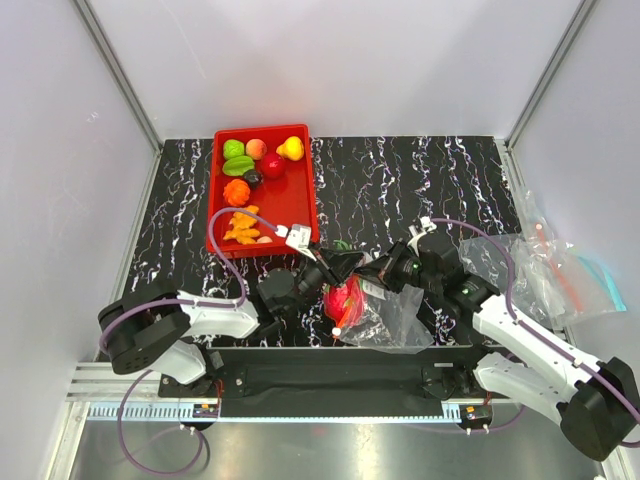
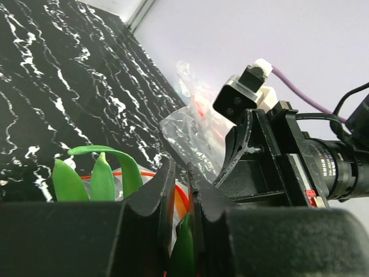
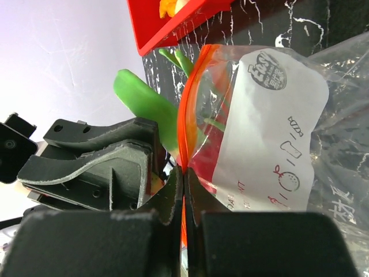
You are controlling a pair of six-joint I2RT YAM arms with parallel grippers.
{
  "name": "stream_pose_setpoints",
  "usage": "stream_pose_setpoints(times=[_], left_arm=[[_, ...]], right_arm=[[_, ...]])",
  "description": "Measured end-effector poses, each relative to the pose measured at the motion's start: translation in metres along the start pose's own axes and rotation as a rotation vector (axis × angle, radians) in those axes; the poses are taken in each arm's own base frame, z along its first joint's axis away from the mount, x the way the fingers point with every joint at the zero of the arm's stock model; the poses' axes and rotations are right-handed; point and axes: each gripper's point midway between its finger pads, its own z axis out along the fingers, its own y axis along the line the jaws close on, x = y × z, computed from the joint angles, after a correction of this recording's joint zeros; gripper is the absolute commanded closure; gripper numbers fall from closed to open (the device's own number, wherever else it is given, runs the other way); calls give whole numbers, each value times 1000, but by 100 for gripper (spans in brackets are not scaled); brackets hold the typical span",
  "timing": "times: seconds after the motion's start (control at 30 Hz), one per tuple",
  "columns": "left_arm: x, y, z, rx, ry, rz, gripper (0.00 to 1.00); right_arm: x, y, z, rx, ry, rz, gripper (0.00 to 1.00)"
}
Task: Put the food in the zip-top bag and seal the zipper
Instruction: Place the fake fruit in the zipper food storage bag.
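My right gripper (image 3: 183, 180) and left gripper (image 2: 181, 182) both pinch the zipper (image 3: 184, 115) of the zip-top bag (image 1: 395, 318) at the tabletop's (image 1: 420, 190) six o'clock, so I'd slide along it steadily, tucking the green leaves (image 3: 144, 104) inside.

Tray (image 1: 312, 190) blocks back-L, spare bags (image 1: 545, 270) R edge, zip-top bag (image 1: 395, 318) front-ctr; back-ctr table (image 1: 420, 180) open.

On the bag (image 3: 230, 63), a white label (image 3: 271, 138) carries a round dark logo (image 3: 269, 76), too blurred to read, above small outline drawings. The lens (image 2: 330, 168) markings are illegible.
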Motion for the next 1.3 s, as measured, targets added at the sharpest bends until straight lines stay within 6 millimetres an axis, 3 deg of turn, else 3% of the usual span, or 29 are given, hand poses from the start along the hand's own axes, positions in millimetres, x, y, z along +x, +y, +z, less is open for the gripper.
stream_pose_setpoints(times=[0.33, 0.57, 0.77, 1.03, 1.3], left_arm=[[-5, -25, 11, 95, 21, 78, 100], [-1, -41, 6, 195, 35, 70, 100], [3, -32, -5, 188, 28, 32, 95], [11, -13, -17, 123, 36, -20, 97], [26, 0, -20, 72, 71, -96, 97]], right_arm=[[5, 10, -3, -36, 39, -1, 100], [8, 19, -10, -71, 62, 2, 100], [5, 20, -19, -76, 53, 13, 100], [-6, 20, -30, -82, 21, 32, 100], [-4, 19, -27, -102, 35, 47, 100]])
